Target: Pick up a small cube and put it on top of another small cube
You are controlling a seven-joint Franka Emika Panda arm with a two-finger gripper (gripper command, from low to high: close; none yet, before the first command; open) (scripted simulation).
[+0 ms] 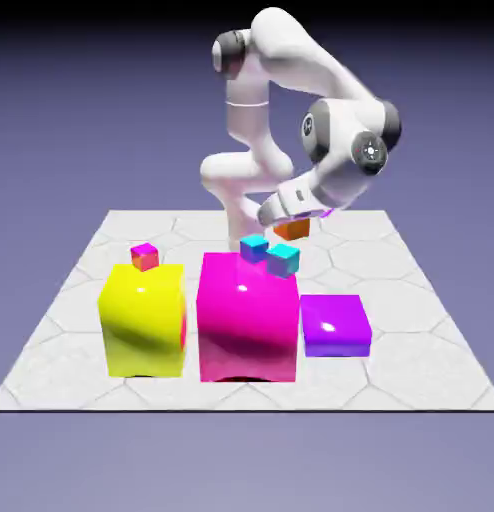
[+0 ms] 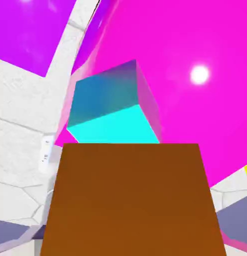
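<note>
Brown cube (image 2: 130, 200), perhaps held, before cyan cube (image 2: 113, 105)

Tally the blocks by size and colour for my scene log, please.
Big yellow block: 1
Big magenta block: 1
Flat purple block: 1
Tiny cyan cubes: 2
Tiny magenta-topped cube: 1
Small cube, orange-brown, held in the gripper: 1
Total: 7

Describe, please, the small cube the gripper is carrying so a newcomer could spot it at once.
Find the big magenta block in the middle of the table. Just behind and above it, the white arm's gripper holds the small cube in the air. It is orange-brown, unlike the two cyan cubes on the magenta block and the magenta-topped cube on the yellow block.
</note>
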